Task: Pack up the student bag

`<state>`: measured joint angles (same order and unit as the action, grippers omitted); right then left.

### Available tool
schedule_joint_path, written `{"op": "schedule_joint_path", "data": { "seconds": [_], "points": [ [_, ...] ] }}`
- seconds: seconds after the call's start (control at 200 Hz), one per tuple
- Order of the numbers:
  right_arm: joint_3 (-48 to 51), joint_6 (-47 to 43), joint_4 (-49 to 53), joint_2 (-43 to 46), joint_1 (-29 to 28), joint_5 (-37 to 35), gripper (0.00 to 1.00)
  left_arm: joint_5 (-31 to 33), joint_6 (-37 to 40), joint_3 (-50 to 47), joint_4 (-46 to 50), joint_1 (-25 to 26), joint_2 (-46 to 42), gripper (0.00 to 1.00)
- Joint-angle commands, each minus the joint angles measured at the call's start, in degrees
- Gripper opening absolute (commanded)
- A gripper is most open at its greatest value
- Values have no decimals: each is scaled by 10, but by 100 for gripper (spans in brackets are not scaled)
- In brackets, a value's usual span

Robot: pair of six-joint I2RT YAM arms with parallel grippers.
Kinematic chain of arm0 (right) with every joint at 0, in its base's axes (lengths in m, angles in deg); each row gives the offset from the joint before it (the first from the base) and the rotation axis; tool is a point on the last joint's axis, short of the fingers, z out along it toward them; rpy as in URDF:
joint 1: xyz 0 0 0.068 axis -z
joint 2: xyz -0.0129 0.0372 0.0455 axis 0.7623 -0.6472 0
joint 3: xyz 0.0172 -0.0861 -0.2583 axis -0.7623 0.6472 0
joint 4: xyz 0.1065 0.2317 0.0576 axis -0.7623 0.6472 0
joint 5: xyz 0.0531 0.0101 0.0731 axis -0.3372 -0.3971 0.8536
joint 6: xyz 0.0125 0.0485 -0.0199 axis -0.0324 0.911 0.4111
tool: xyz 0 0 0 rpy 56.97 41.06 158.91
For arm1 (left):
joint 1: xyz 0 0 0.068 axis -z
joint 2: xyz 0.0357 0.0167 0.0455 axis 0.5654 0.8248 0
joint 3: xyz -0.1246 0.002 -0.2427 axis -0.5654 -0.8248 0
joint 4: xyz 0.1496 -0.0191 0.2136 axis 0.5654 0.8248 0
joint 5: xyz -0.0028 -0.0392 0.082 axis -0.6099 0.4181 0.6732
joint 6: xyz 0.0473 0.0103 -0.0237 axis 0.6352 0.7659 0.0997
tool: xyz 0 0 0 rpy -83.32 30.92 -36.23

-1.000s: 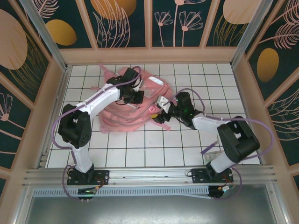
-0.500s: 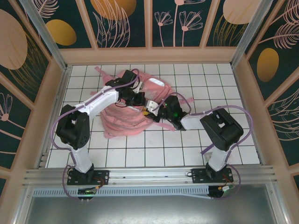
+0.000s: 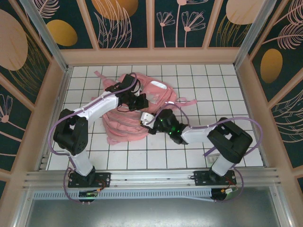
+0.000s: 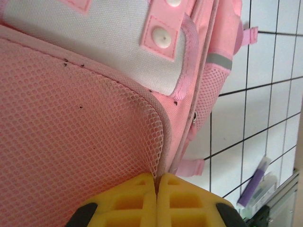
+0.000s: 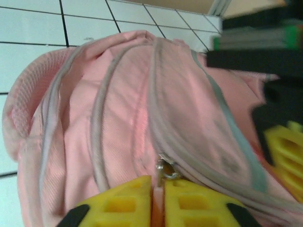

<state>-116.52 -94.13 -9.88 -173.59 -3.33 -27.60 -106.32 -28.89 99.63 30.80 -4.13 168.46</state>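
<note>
The student bag (image 3: pixel 124 120), a soft pink backpack with pale strips, lies crumpled on the tiled floor left of centre. My left gripper (image 3: pixel 141 100) sits over its upper middle. In the left wrist view that gripper (image 4: pixel 156 178) is shut on the bag's seam, where pink mesh (image 4: pixel 75 142) meets the side panel. My right gripper (image 3: pixel 146 118) comes at the bag from its right side. In the right wrist view it (image 5: pixel 158 182) is shut on the pink tab of a zipper pull (image 5: pixel 165 171) on the bag (image 5: pixel 123 118).
A small purple and white item (image 4: pixel 258 182) lies on the tiles near the front rail, by the right arm's base (image 3: pixel 212 152). Loose pink straps (image 3: pixel 187 101) trail right of the bag. Wooden walls (image 3: pixel 151 56) ring the floor.
My right arm has swung left onto the bag and its jaws have closed on the zipper pull. The bag has shifted and bunched a little; my left gripper keeps its hold.
</note>
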Motion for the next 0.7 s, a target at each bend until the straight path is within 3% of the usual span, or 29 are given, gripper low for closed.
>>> {"op": "schedule_joint_path", "data": {
  "seconds": [0.0,0.155,0.28,0.37,0.54,0.696],
  "points": [
    [-9,22,-110,-36,-78,-13,21,-25,-65,3,-133,1,1,0],
    [30,4,-135,11,-99,42,34,-28,-56,6,-126,3,2,0],
    [72,-57,-55,105,-87,79,39,-18,-37,13,-107,3,-2,0],
    [81,-96,33,161,-62,97,41,-28,-25,15,-99,3,-1,0],
    [117,-141,53,236,24,97,41,-47,-4,21,-85,3,8,0],
    [78,-252,124,227,80,84,43,-64,13,41,-60,3,18,0]
  ]
}}
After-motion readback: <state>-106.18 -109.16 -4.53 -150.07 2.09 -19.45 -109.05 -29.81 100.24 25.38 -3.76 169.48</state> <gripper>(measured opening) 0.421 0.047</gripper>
